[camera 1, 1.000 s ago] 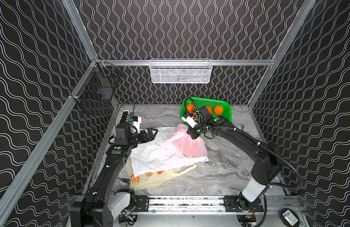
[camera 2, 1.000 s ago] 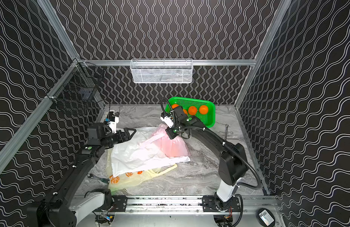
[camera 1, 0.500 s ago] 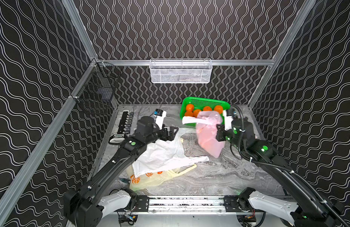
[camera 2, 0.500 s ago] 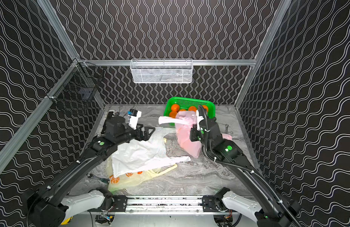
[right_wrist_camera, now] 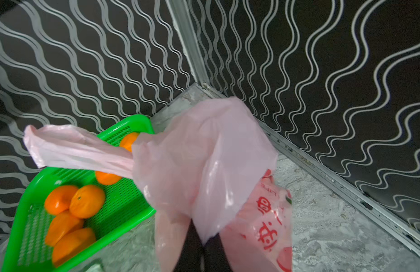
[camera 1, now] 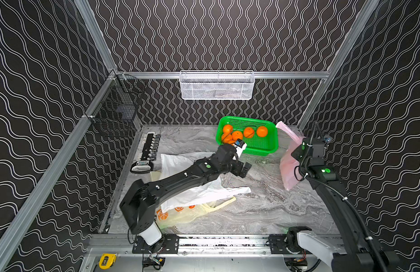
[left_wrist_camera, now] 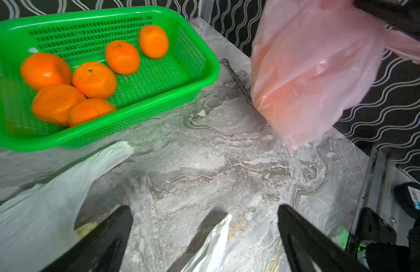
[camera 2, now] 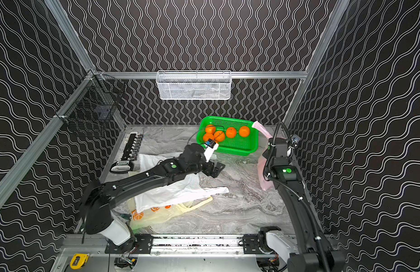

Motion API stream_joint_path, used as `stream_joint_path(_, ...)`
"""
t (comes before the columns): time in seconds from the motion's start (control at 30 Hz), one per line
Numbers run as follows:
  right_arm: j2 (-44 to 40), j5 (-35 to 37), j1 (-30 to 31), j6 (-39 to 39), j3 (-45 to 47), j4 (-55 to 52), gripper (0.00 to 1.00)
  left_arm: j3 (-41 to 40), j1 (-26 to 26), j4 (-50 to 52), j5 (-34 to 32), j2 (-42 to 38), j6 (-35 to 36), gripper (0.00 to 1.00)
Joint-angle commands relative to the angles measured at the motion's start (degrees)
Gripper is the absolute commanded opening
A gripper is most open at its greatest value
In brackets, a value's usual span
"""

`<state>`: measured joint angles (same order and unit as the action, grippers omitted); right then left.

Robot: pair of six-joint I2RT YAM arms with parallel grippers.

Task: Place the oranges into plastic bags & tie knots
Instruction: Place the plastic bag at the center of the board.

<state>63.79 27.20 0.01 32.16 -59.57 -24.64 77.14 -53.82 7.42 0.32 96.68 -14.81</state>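
Six round oranges [left_wrist_camera: 94, 79] occupy perforated basket [left_wrist_camera: 91, 17] near filmy pink bag [left_wrist_camera: 310, 70].

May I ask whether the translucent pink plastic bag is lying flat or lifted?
Lifted: the translucent pink plastic bag hangs from the shut right gripper; whether its bottom corner touches the marble tabletop, I cannot tell.

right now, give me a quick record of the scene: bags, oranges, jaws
oranges: six visible, all in the green basket; others show through the pink bag
pink bag: held up near the far right corner, hanging full
white bag: lying on the table, partly under the left arm
yellow bag: orange prints, flat, partly under the white bag
left jaws: wide open, empty, over bare table in front of the basket
right jaws: shut on the pink bag
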Motion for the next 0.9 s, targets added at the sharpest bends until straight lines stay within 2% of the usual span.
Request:
stream_joint_path(0.0,4.0,-6.3,-4.7,2.5,0.3,7.9,0.0,3.2,-1.3,-0.3,-1.2,3.4,1.3,0.99)
stream_joint_path(0.2,11.3,-11.3,-10.6,3.9,-0.5,10.9,0.0,8.9,-1.5,4.0,-2.6,9.2,1.5,0.99)
stream_joint_path(0.23,12.3,-12.0,-10.9,3.9,-0.7,10.7,0.07,9.6,-1.5,4.6,-2.8,10.0,1.5,0.99)
stream_joint_path(0.27,13.0,-12.4,-11.1,3.9,-1.0,10.3,0.18,10.4,-1.5,5.6,-3.3,10.7,1.5,0.99)
stream_joint_path(0.3,13.6,-12.8,-11.2,3.6,-1.3,10.0,0.36,11.2,-1.5,6.6,-4.0,11.6,1.5,0.99)
stream_joint_path(0.33,14.3,-12.1,-11.2,3.4,-1.5,9.7,0.63,12.1,-1.5,7.8,-4.6,12.2,1.4,0.99)
stream_joint_path(0.37,15.0,-11.3,-11.2,3.3,-2.6,7.9,0.84,12.4,-1.5,8.6,-5.4,12.5,1.0,0.99)
stream_joint_path(0.4,15.8,-10.4,-11.2,2.9,-4.0,5.8,0.99,12.4,-1.5,8.9,-5.9,12.5,0.3,0.99)
stream_joint_path(0.5,16.5,-8.1,-11.1,2.3,-8.0,-1.2,0.99,8.5,-1.5,5.0,-6.3,8.3,-2.6,0.99)
stream_joint_path(0.6,11.9,-7.9,-11.1,0.1,-4.1,1.5,0.99,2.1,-1.5,-0.4,-6.4,2.2,-0.4,0.99)
stream_joint_path(0.63,9.0,-7.6,-11.0,-1.4,-2.5,3.1,0.99,1.9,-1.5,1.1,-7.9,1.1,-0.2,0.99)
stream_joint_path(0.77,-1.0,-15.1,-9.5,-7.3,0.3,7.5,0.99,4.5,-1.3,14.2,-17.5,-1.2,-1.1,0.99)
stream_joint_path(0.87,-2.6,-13.2,-0.9,-9.0,-2.8,4.3,1.0,3.7,0.2,22.2,-22.1,-3.2,-4.0,0.99)
